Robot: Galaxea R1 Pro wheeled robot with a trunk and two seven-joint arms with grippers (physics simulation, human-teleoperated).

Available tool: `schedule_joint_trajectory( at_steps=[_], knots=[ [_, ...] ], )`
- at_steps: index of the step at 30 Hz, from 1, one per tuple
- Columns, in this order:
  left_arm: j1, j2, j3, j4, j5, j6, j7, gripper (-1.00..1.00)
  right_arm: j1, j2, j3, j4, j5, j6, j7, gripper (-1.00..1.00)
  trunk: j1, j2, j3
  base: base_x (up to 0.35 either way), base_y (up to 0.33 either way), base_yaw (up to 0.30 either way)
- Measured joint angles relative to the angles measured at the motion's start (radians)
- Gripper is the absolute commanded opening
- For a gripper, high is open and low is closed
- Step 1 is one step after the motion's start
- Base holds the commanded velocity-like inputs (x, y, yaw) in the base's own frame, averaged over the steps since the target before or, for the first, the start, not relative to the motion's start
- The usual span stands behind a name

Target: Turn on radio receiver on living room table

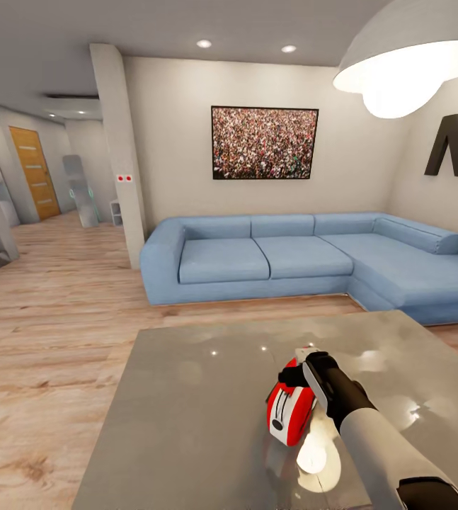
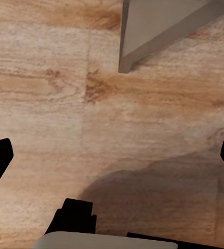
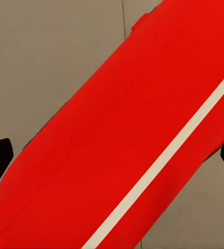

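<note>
Right arm reaching forward, its pincer [image 1: 301,370] spread wide directly over the red radio [image 1: 291,411], which stands near the middle of the grey bench [image 1: 186,397]. Risk: a hard or off-centre press could topple or slide the thin radio.

On the table [image 1: 186,397] we find the radio [image 1: 290,414] standing near the middle. Our right gripper [image 1: 301,374] sits directly over the radio's top. Behind the table's far edge stands the sofa [image 1: 306,258], with the picture [image 1: 265,142] on the wall behind it.
</note>
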Motion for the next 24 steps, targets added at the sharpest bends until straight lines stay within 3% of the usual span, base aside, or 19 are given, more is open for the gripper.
schedule_joint_trajectory(
  at_steps=[13,14,20,24],
  knots=[
    [0.0,-0.001,0.0,0.0,0.0,0.0,0.0,1.0,0.0,0.0,0.001,0.005,0.0,0.0,0.0,1.0,0.0,0.0,0.0,0.0,0.0,0.0],
    [0.0,-0.001,0.0,0.0,0.0,0.0,0.0,1.0,0.0,0.0,0.001,0.006,0.0,0.0,0.0,-1.0,0.0,0.0,0.0,0.0,0.0,0.0],
    [0.001,-0.002,0.0,0.0,-0.001,0.0,0.0,1.0,0.0,0.0,0.001,0.036,0.002,-0.09,0.001,-1.0,0.0,0.0,0.0,0.0,0.0,0.0],
    [0.0,-0.003,0.0,0.001,-0.001,0.0,0.0,1.0,-0.001,0.0,0.001,0.043,0.013,-0.111,0.0,-1.0,0.0,0.0,0.0,0.0,0.0,0.0]
  ],
)
